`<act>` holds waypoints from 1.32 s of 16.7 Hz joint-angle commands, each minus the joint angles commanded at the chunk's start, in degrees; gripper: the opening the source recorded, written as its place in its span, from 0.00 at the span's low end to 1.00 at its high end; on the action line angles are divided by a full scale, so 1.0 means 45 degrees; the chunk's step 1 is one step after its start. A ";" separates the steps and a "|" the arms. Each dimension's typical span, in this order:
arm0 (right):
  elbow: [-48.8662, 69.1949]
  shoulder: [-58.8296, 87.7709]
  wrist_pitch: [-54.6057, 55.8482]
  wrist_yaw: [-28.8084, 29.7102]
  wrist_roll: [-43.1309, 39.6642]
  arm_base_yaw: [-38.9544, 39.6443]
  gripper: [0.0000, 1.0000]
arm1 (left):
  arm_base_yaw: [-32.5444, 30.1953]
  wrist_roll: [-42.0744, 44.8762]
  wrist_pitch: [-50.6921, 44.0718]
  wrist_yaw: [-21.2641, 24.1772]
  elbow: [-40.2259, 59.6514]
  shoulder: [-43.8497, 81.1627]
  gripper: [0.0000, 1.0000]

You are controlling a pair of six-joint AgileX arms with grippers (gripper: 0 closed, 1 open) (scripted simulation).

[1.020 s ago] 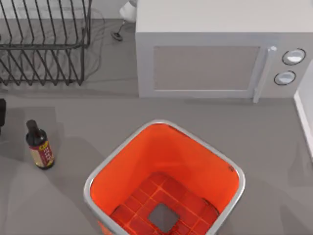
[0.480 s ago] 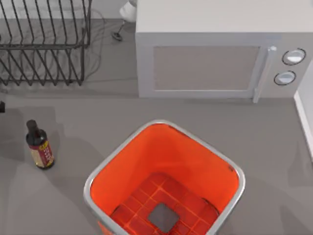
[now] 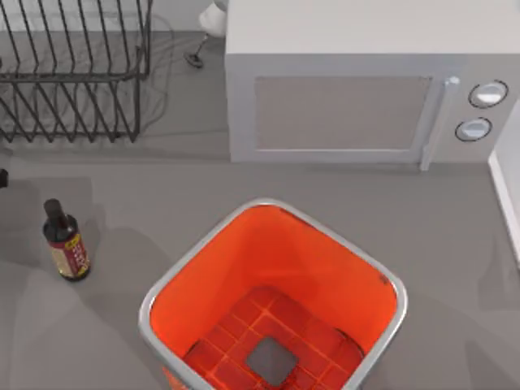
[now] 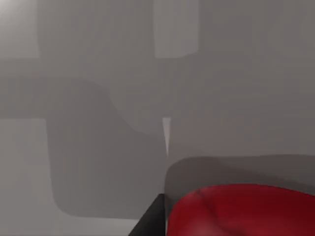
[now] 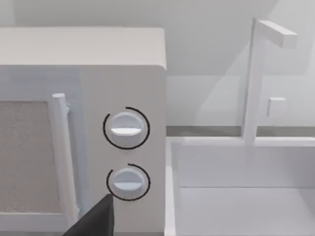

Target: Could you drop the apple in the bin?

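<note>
The bin is a large orange-red square tub with a silver-grey rim, standing at the front middle of the table; its gridded floor has a grey square at the centre and nothing lies in it. The apple is dark red and sits very close to the left wrist camera, over grey tabletop. A black part of my left gripper lies right beside the apple. A dark sliver of the left arm pokes in at the top view's left edge. A black part of my right gripper faces the microwave's knobs.
A dark sauce bottle stands left of the bin. A black wire rack fills the back left. A white microwave stands at the back right, and a white basin lies to its right.
The dark part of my left arm at the top view's left edge has drawn back leftward to a small sliver. The bin, the bottle and the rack have not moved.
</note>
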 joint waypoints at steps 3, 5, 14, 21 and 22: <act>0.0000 0.0000 0.0000 0.0000 0.0000 0.0000 1.00 | 0.0000 0.0000 0.0000 0.0000 0.0000 0.0000 0.00; 0.0000 0.0000 0.0000 0.0000 0.0000 0.0000 1.00 | 0.0000 0.0000 0.0000 0.0000 0.0000 0.0000 0.00; 0.0000 0.0000 0.0000 0.0000 0.0000 0.0000 1.00 | 0.0014 0.0118 -0.2253 -0.0188 0.1953 -0.0530 0.00; 0.0000 0.0000 0.0000 0.0000 0.0000 0.0000 1.00 | -0.0018 0.0042 -0.6928 -0.0202 0.5331 -0.1646 0.00; 0.0000 0.0000 0.0000 0.0000 0.0000 0.0000 1.00 | -0.0021 0.0034 -0.7106 -0.0204 0.5504 -0.1747 0.00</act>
